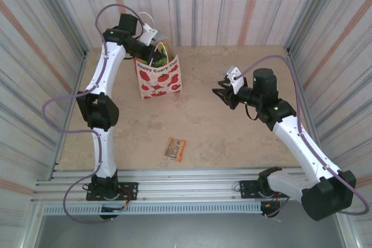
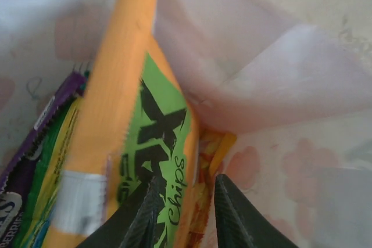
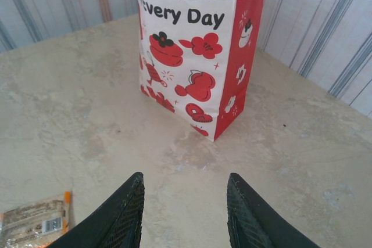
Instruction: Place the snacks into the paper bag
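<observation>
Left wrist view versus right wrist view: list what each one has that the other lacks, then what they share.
Left wrist: the paper bag's inside, the orange packet with green label beside a purple packet, the left gripper close by them. Right wrist: the bag's printed outside, the brown-orange bar lying on the table, the right gripper open over bare tabletop. Shared: the paper bag, with packets in it.

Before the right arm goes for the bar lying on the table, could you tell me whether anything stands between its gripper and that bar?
Nothing visible does. Only bare table lies between the right gripper and the brown-orange bar; the paper bag stands farther back, with the left gripper inside it.
</observation>
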